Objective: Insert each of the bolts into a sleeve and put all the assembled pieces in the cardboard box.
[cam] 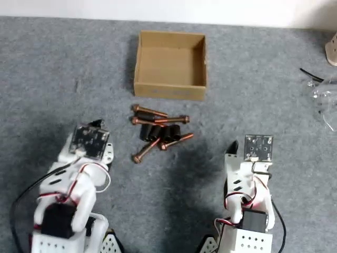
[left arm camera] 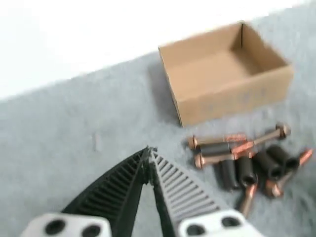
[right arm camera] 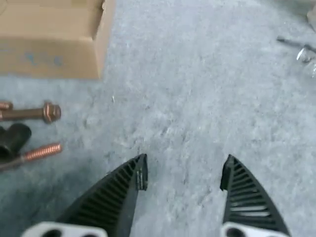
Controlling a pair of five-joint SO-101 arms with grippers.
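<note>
Centrally, copper bolts (cam: 150, 111) lie mostly left-to-right between the left claw (left arm camera: 149, 152), pinched closed, and right claw (right arm camera: 185, 162), spread wide

No legible text, number or sign was recorded. Faint blue print (right arm camera: 42, 58) stood on the near outer wall of the cardboard box (cam: 168, 90), too blurred to read.

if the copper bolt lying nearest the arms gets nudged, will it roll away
Its round shaft may let the bolt roll, but the wider head would probably curve its path. The fuzzy grey mat likely slows it. It looks like metal, so probably stiff and heavy for its size.
</note>
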